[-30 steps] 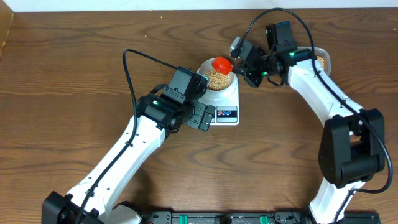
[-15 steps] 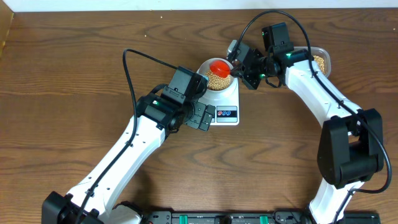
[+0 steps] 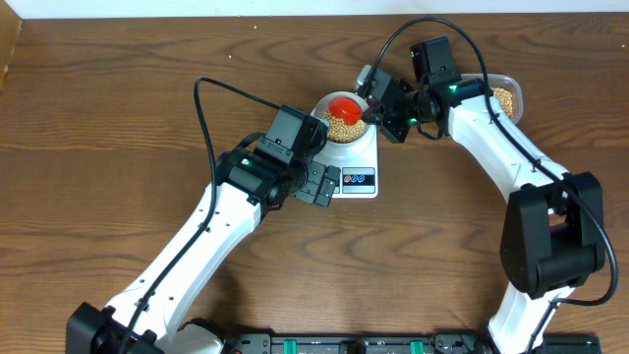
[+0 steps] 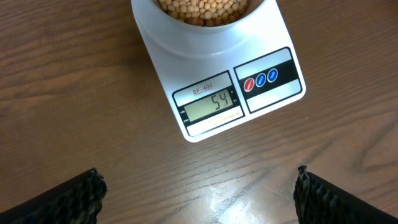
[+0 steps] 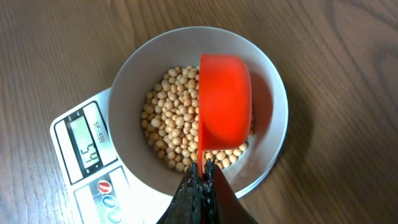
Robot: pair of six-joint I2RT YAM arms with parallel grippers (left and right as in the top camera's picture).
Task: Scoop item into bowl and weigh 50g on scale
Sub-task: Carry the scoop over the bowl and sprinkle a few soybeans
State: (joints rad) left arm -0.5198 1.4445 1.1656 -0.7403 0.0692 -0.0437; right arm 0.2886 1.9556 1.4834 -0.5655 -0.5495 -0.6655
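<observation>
The pale bowl (image 3: 341, 120) stands on the white scale (image 3: 358, 169) and holds many tan beans (image 5: 174, 127). The bowl rim (image 5: 127, 74) and the scale (image 5: 74, 168) also show in the right wrist view. The scale's display (image 4: 211, 104) reads 54. My right gripper (image 5: 201, 169) is shut on the handle of an orange scoop (image 5: 225, 99), which is turned over above the bowl; the scoop shows in the overhead view (image 3: 343, 103) too. My left gripper (image 4: 196, 196) is open and empty over the table just in front of the scale.
A clear tub with more beans (image 3: 505, 98) stands at the back right, partly hidden behind my right arm. Both arms reach in from the front edge. The wooden table (image 3: 118, 118) surrounds the scale.
My right gripper has carried the orange scoop a little to the left, further over the bowl. The left arm has not moved.
</observation>
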